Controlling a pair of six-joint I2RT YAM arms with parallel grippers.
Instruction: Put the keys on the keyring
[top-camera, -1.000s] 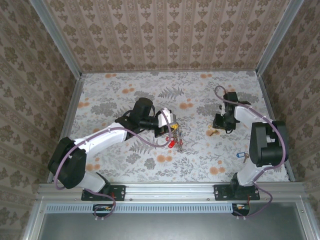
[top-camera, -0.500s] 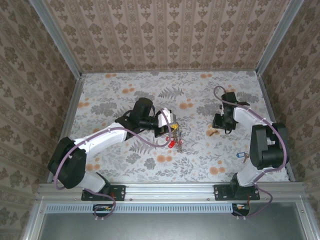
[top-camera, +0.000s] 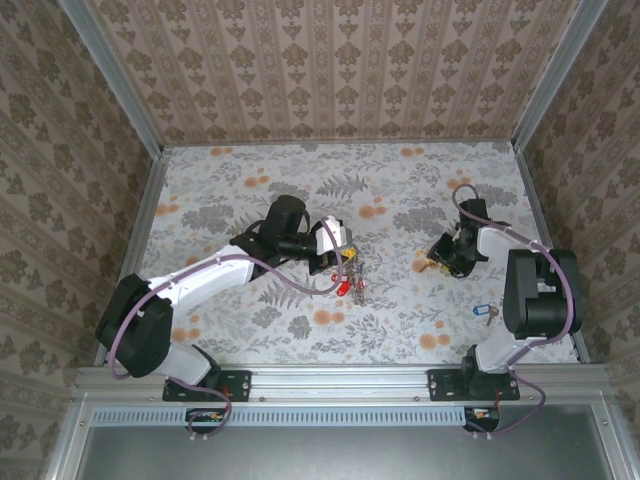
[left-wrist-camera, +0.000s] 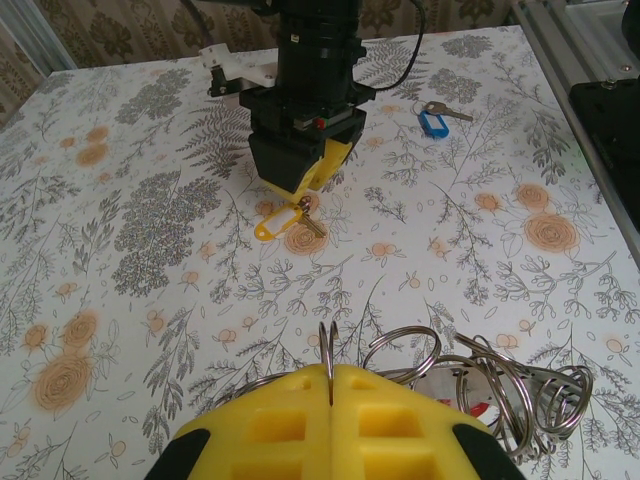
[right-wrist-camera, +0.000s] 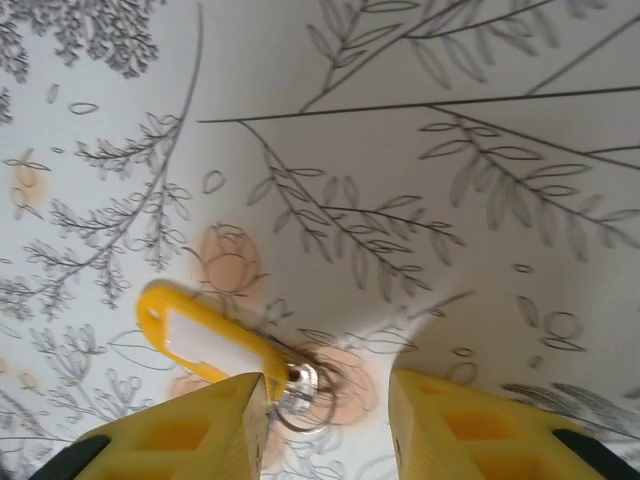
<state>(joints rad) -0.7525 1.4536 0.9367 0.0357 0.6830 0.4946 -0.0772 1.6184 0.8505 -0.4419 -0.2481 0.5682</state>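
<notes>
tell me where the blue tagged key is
In the top view the blue-tagged key lies on the table, right side, beside the right arm, nearer the front edge than the yellow-tagged key.

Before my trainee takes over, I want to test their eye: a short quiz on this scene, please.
1. True or false: the yellow-tagged key already hangs on the keyring.
2. The left jaws are shut on: A a ring of the keyring, B a plastic tag, C nothing.
3. Which key lies nearest the right arm's base?
Key: 1 false, it lies between the open right jaws; 2 A; 3 the blue-tagged key.
</notes>
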